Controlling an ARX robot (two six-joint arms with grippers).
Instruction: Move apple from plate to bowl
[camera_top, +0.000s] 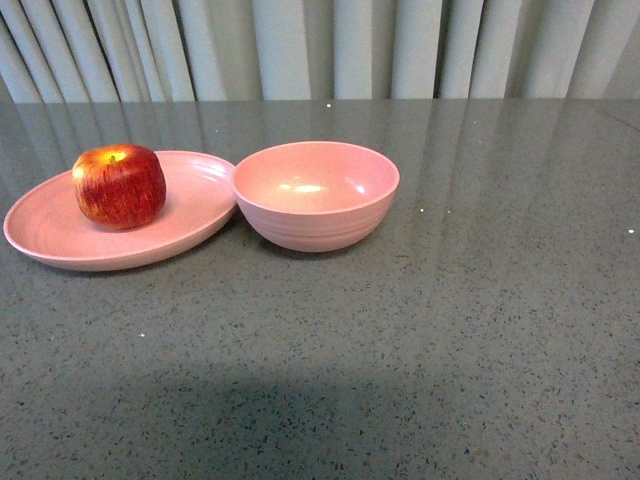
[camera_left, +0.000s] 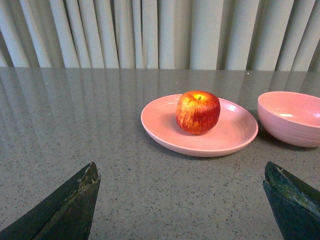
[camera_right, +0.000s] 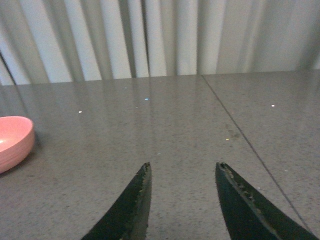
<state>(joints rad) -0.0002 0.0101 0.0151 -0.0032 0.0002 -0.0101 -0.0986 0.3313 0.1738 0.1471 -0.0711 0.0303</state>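
2 pink dishes are seen side by side on the grey speckled table (camera_top: 450, 330): the shallow plate (camera_top: 60, 240) on the left and the deeper bowl (camera_top: 310, 228) just to its right. The plate's rim is set right against the bowl's ridged wall, and it cannot be told whether the 2 touch. The apple (camera_top: 119, 186) is seated upright near the middle of the plate, its yellow stem dimple turned upward and its red, streaked side shown to the front camera. The bowl's bare inside is marked by a bright reflection.

The left gripper (camera_left: 181, 172) is held low over the table, on the near side of the plate and well apart from it. Its 2 dark jaws are spread wide, and nothing is gripped between them. In its wrist view the apple and plate are framed between the jaws, with the bowl at the edge.

The right gripper (camera_right: 183, 167) is held over bare tabletop well to the right of the bowl. Its jaws are parted by a moderate gap, and nothing is held. A thin seam in the table is seen beyond it. Pale pleated curtains (camera_top: 400, 50) are hung behind the table's far edge.
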